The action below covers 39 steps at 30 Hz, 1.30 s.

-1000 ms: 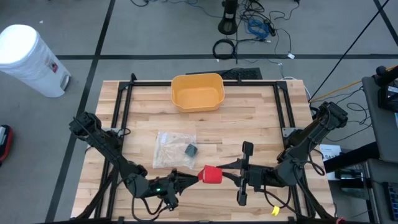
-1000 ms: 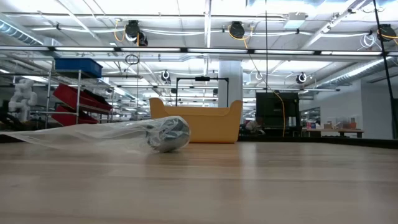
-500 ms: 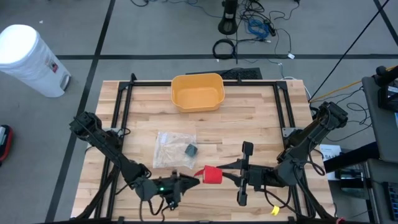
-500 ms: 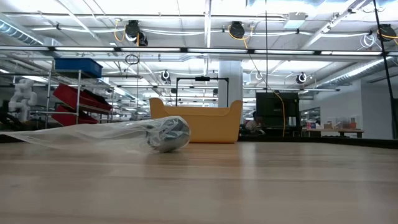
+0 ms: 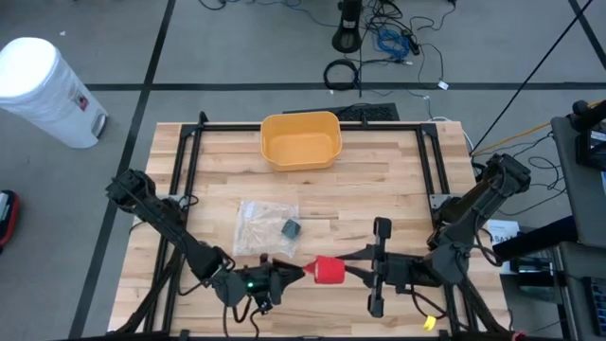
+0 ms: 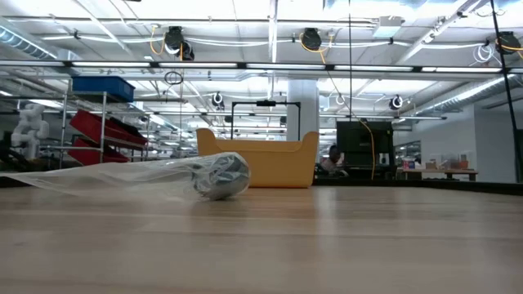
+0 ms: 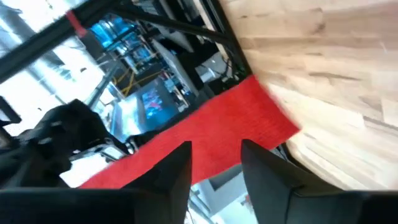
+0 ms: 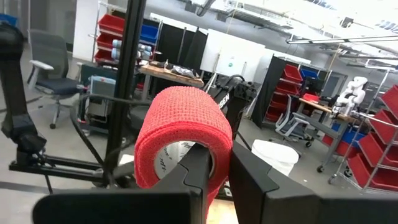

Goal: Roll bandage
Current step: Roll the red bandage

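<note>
A wooden table (image 5: 379, 189) carries, at its far edge, a yellow bin (image 5: 300, 140), which in the low view stands behind a clear plastic bag (image 5: 265, 227) lying near the table's middle with a small dark object (image 5: 291, 227) inside it. Both dark arms reach in well above the near edge and meet there. The right gripper (image 5: 343, 270) comes in from the right and grasps the red bandage roll (image 5: 327, 271), which is held above the near part of the table, just nearer than the bag; in the right wrist view its two fingers are pinched on the roll's (image 8: 180, 134) wall, one finger through the hollow core. The left gripper (image 5: 295, 273) comes in from the left, its tips at the roll's left side; in the left wrist view its two fingers (image 7: 171, 171) stand parted with the loose red strip of bandage (image 7: 205, 140) stretched across just beyond them, and whether they touch the strip cannot be told.
</note>
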Available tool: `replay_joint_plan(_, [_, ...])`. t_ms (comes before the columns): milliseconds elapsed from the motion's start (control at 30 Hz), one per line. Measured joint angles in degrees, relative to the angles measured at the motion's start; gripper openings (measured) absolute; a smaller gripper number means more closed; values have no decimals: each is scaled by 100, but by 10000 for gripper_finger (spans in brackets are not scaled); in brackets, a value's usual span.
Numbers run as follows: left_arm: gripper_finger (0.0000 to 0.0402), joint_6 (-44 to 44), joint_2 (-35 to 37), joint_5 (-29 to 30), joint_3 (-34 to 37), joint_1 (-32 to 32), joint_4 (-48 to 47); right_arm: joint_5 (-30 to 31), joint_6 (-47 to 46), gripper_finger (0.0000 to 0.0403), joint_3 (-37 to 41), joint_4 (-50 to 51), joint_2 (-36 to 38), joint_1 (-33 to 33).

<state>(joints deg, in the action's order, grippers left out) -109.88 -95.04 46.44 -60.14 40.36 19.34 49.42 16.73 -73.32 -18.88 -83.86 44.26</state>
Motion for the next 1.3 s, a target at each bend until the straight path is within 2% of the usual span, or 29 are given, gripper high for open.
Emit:
replay_joint_plan(167, [191, -3, 2, 28, 0, -123, 5, 3, -20, 41, -2, 12, 57, 49])
replay_joint_plan(300, [209, -53, 4, 49, 0, -179, -44, 1, -26, 41, -2, 22, 62, 49])
replay_joint_plan(800, [212, -210, -8, 73, 0, -348, 120, -1, -175, 41, -2, 55, 62, 49])
replay_joint_plan(1067, [212, -777, -13, 189, 0, -382, 101, -1, -175, 41, -2, 58, 62, 75])
replay_joint_plan(1300, [212, -763, -22, 199, 0, -306, 67, -5, -233, 41, -2, 60, 62, 123])
